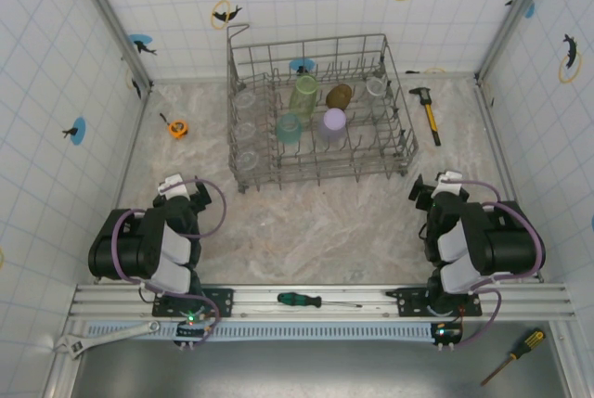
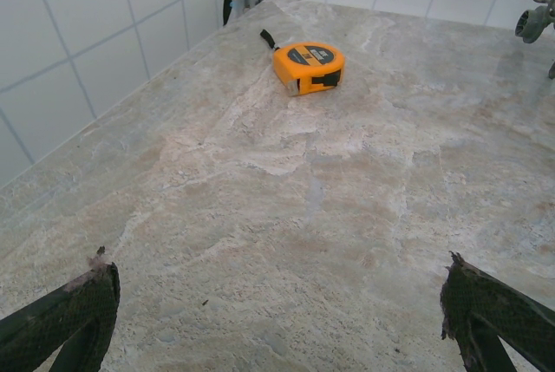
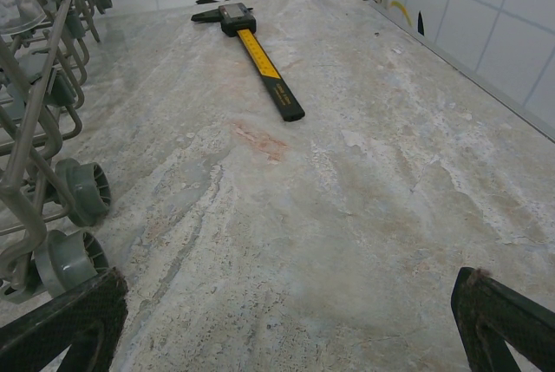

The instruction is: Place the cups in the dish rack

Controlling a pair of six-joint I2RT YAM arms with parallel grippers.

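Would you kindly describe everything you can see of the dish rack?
The dish rack is a large rectangular basket of grey wire, with rows of upright tines and small grey wheels. It stands level on the marbled table near the back wall, holding several cups.

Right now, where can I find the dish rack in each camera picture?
Top external: dish rack at the far middle of the table.
Left wrist: dish rack at the top right edge, one wheel visible.
Right wrist: dish rack along the left edge, two wheels low down.
Shared landmark: the pale stone table under it.
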